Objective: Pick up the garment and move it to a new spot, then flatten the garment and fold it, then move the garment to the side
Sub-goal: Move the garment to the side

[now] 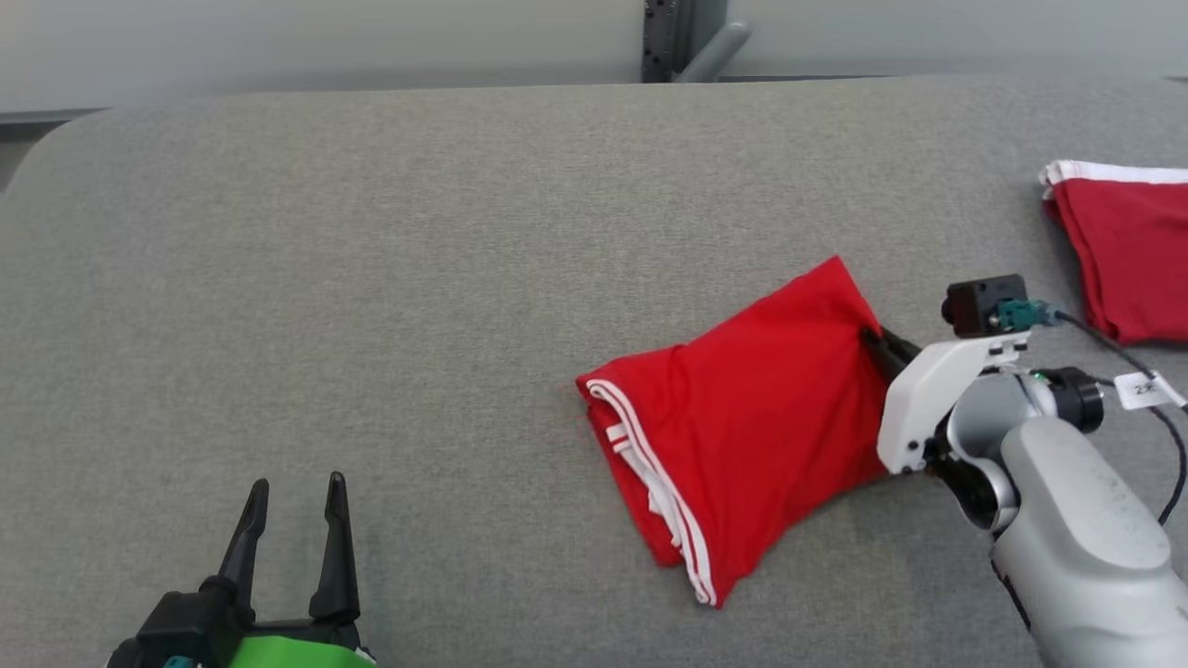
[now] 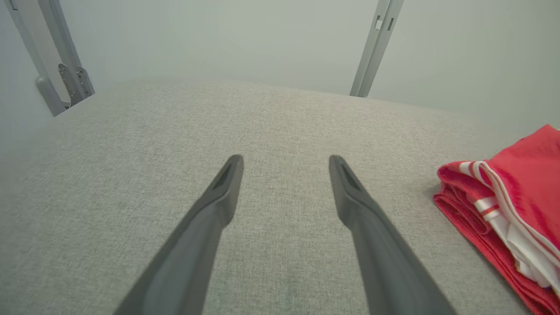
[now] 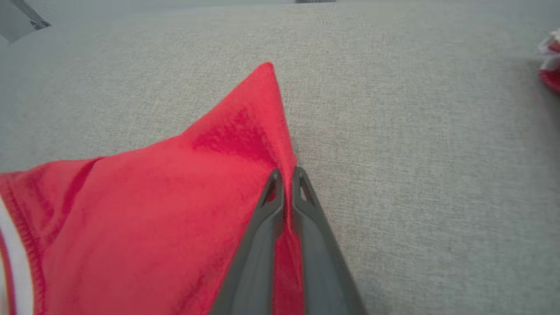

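Right gripper: its two dark fingers are pressed together on the right-hand edge of the red garment. In the right wrist view a thin fold of the cloth is caught between the fingertips.
Left gripper: fingers spread apart and holding nothing, at the near left, above bare fabric and well apart from the garment.
Red garment: folded into a rough rectangle and lying askew on the surface, right of centre. One corner points to the far right. At the pinch, the cloth is drawn up into a ridge that runs to that corner.
White trim: stripes along the garment's left, near-facing edge, where the folded layers show.
Second red garment: white-edged, at the far right border of the head view, well apart from the held one.
Surface: grey woven padding with a rounded far-left corner.
Background: pale wall, with a grey metal upright behind the far edge.
Right forearm: pale grey, with a black cable and a white tag.
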You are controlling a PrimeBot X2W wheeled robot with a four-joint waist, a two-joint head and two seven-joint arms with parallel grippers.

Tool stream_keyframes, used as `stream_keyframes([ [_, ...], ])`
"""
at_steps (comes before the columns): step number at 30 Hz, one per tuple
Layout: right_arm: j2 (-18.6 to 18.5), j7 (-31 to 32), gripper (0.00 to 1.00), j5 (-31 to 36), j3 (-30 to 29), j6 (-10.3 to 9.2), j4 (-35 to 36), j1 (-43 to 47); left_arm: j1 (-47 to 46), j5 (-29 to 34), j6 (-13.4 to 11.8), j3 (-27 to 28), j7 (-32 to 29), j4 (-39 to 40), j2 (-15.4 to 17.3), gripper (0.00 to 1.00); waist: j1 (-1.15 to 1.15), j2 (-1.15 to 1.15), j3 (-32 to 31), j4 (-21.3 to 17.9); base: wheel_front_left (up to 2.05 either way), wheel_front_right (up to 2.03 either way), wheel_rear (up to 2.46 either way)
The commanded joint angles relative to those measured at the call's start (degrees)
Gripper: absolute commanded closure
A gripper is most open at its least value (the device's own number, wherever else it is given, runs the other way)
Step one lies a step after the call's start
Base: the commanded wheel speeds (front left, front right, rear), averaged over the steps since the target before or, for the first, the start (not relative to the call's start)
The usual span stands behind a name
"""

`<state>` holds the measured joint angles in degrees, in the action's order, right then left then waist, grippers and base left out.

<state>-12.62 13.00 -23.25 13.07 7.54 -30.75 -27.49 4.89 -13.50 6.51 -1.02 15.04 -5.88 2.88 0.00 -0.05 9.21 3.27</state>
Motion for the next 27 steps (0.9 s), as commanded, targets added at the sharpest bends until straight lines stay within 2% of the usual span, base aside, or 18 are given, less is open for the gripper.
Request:
stream_keyframes([
  [1,-0.9,-0.78,1.0,-0.51,-0.65,-0.11,0.49,-1.69,-0.6,0.51,0.02,0.41,0.16,0.4,0.06,0.0,0.0,0.05,1.02,-4.09,0.0,0.0,0.0],
  [7,-1.19,-2.33,1.0,-2.63,-4.39,-0.11,1.72,-8.76,-2.04,1.69,0.51,1.24,0.15,1.0,0.07,0.0,0.0,0.05,3.2,-10.55,0.0,0.0,0.0],
  [10,-1.54,-2.15,1.0,-1.81,-7.07,-0.11,1.12,-13.02,-3.17,2.45,0.76,0.75,0.16,1.07,0.07,0.0,0.0,0.05,4.19,-12.22,0.0,0.0,0.0],
  [16,-2.33,-1.11,1.0,0.88,-12.28,-0.1,-0.78,-18.45,-4.53,3.2,0.95,0.17,0.15,1.77,0.08,0.0,0.0,0.05,5.36,-12.8,0.0,0.0,0.0],
  [27,-3.52,1.22,1.0,7.92,-22.27,-0.09,-3.76,-22.3,-4.56,2.69,1.03,-0.6,0.16,1.27,0.08,0.0,0.0,0.05,7.17,-10.12,0.0,0.0,0.0],
])
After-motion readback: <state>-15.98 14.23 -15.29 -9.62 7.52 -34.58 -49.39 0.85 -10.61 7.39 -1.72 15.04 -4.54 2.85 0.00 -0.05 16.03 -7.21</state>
